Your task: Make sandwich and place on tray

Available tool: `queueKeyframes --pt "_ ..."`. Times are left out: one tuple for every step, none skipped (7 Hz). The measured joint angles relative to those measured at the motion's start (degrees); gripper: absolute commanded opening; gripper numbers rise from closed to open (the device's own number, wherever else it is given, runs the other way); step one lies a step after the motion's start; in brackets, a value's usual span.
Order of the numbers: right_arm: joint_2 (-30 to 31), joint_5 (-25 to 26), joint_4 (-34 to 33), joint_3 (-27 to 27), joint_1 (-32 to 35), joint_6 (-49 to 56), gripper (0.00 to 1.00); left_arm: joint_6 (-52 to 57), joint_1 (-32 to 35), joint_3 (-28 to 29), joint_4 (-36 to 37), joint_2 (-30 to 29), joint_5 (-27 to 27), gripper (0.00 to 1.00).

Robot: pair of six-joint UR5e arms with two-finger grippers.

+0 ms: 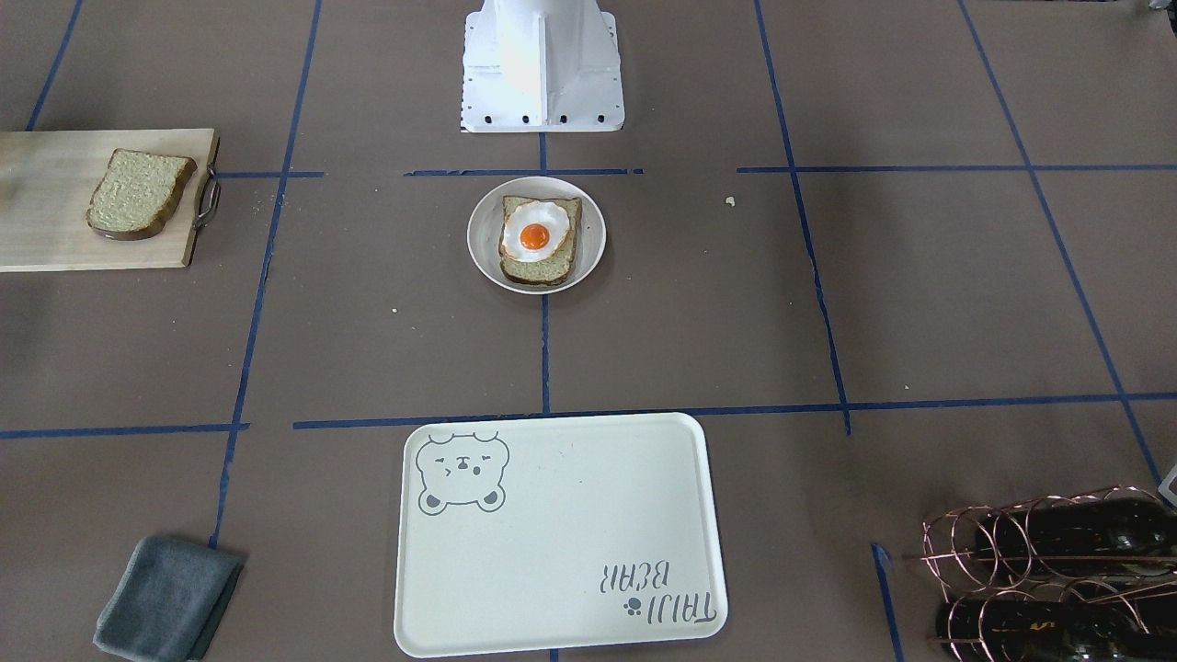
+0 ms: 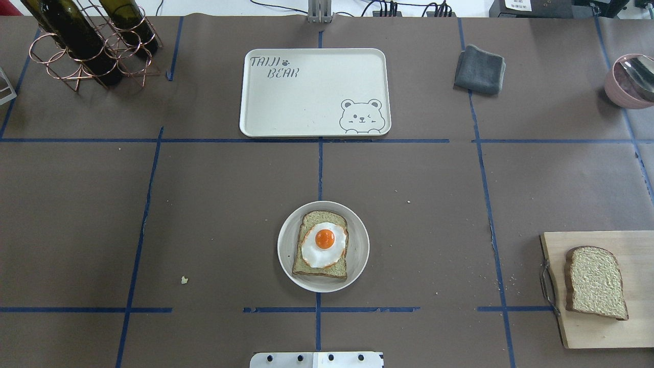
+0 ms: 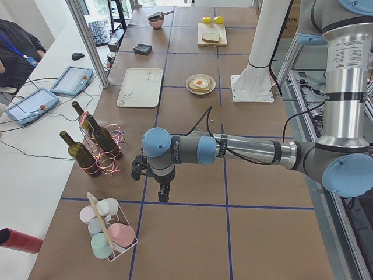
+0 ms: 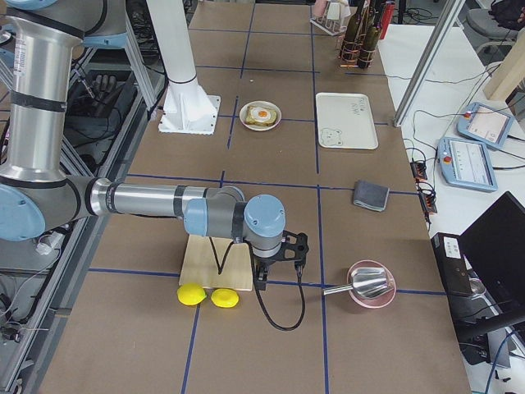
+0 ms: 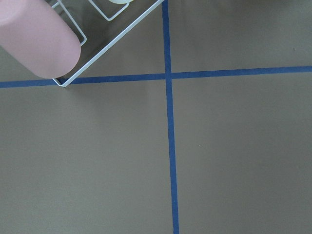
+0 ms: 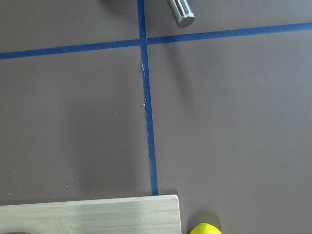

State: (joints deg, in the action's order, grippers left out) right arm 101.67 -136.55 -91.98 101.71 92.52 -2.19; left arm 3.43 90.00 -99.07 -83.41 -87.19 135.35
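Note:
A small white plate [image 2: 360, 246] [image 1: 484, 241] sits mid-table and holds one bread slice [image 2: 312, 218] with a fried egg [image 2: 324, 244] [image 1: 534, 234] on top. The second bread slice [image 2: 595, 282] [image 1: 138, 193] lies on a pale wooden cutting board [image 2: 587, 332]. The cream bear tray [image 2: 311, 97] [image 1: 552, 533] lies empty beyond the plate. My left gripper [image 3: 156, 185] hovers far off near the cup rack. My right gripper [image 4: 281, 275] hovers by the board's end near two lemons. Both are open.
A copper rack with wine bottles [image 2: 87, 46] stands at the far left. A grey cloth [image 2: 480, 69] lies right of the tray. A pink bowl with a metal scoop [image 2: 631, 79] is at the far right. Lemons [image 4: 205, 295] and a cup rack [image 3: 108, 230] sit at the table's ends.

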Motion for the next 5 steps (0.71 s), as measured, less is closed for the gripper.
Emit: queueKeyframes --pt "0.01 0.01 0.08 -0.04 0.0 -0.03 1.0 -0.02 -0.01 0.0 0.0 -0.03 0.0 1.0" --pt "0.0 -0.13 0.2 0.05 -0.03 -0.1 1.0 -0.1 -0.03 -0.12 -0.02 -0.22 0.0 1.0" --pt "-0.1 -0.25 0.3 0.44 -0.08 -0.38 1.0 -0.36 -0.04 -0.56 -0.08 -0.68 0.08 1.0" --pt "-0.89 -0.17 0.32 0.71 -0.16 -0.91 1.0 -1.39 -0.15 -1.17 -0.21 -1.65 0.27 1.0" --pt "-2.86 -0.34 0.27 0.53 -0.25 -1.43 1.0 -3.59 -0.45 -1.56 -0.77 -3.41 0.47 1.0"
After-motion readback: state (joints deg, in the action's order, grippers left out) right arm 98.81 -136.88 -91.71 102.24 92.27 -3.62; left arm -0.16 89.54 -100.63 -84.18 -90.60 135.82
